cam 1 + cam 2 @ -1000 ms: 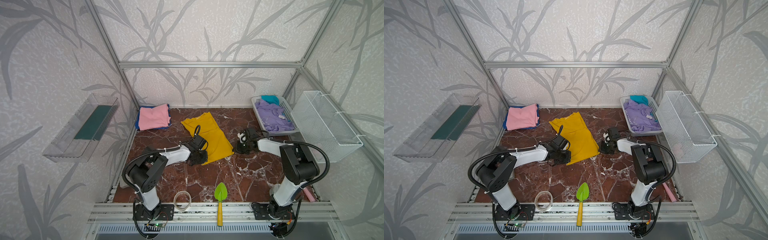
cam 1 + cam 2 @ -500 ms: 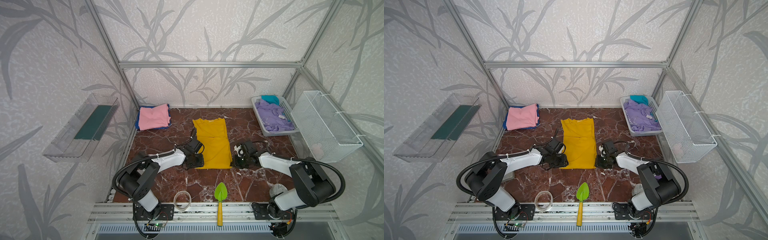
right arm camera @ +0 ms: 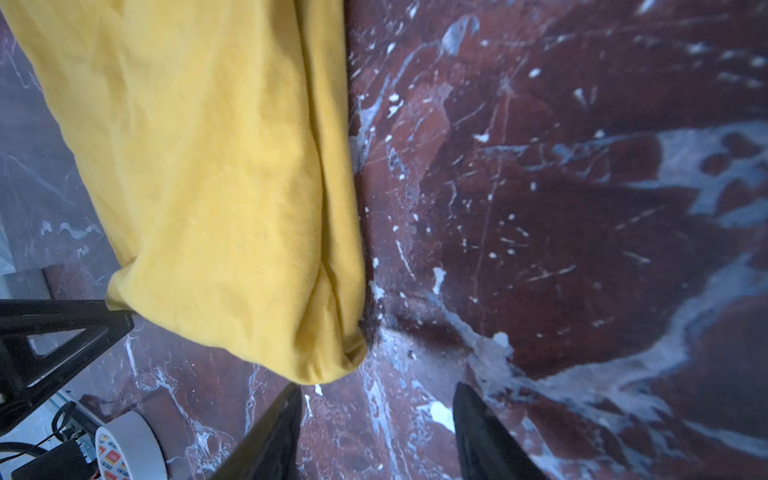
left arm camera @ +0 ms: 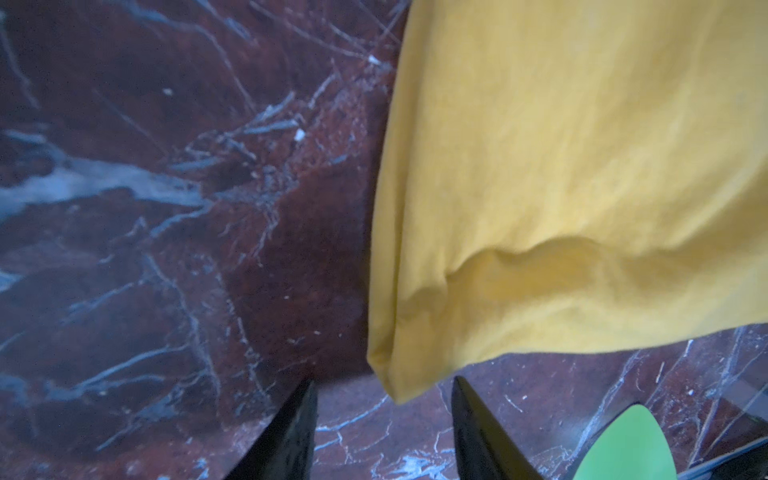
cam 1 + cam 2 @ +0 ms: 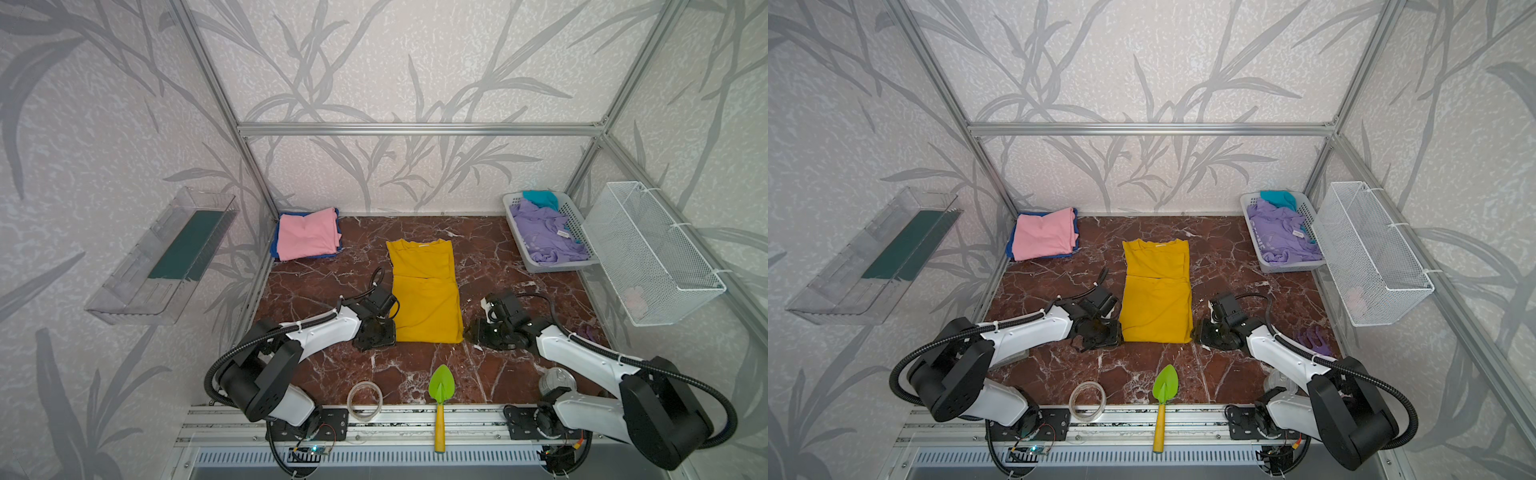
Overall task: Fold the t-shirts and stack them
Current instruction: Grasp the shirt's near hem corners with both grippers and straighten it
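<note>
Left tool (image 4: 382,386) and right tool (image 3: 376,388) open and empty beside the mustard-yellow cotton t-shirt (image 5: 426,291).
I see both sets of jaws clearly parted, gripping nothing, with a near corner of the shirt at each tool's tips; the shirt lies flat, a long folded strip mid-way on the red marble-patterned table (image 5: 498,257). A folded pink tee (image 5: 307,239) sits on a blue tee (image 5: 273,248) back left, and a lavender tee (image 5: 548,239) and a teal tee (image 5: 540,198) lie in the white perforated plastic basket (image 5: 557,267) back right.

White arms (image 5: 324,330) (black joints (image 5: 262,380), fingers (image 4: 291,436))
</note>
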`<control>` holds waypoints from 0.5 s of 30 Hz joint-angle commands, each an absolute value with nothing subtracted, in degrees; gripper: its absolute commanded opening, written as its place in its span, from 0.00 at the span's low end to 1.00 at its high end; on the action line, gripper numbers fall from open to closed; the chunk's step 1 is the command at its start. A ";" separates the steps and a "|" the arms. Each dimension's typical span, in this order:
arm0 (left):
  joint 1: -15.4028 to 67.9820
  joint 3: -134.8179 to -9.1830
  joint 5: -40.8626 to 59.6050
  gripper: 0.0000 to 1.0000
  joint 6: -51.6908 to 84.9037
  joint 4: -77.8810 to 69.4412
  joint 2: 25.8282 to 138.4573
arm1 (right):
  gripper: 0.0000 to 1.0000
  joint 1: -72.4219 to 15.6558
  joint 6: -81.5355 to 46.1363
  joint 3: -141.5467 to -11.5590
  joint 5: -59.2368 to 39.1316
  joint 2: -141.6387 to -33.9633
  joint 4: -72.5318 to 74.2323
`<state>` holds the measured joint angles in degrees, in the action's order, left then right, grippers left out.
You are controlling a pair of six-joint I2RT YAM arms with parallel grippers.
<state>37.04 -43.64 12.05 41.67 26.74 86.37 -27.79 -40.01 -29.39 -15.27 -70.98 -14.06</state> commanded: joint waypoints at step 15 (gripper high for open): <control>36.73 -43.44 13.52 0.00 42.85 23.36 92.17 | 0.02 -31.85 -44.39 -29.26 -18.06 -80.69 -2.58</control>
<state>36.69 -44.56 14.50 42.92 20.49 89.95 -31.55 -44.31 -30.02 -17.89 -81.97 -0.58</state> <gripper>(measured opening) 0.057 0.054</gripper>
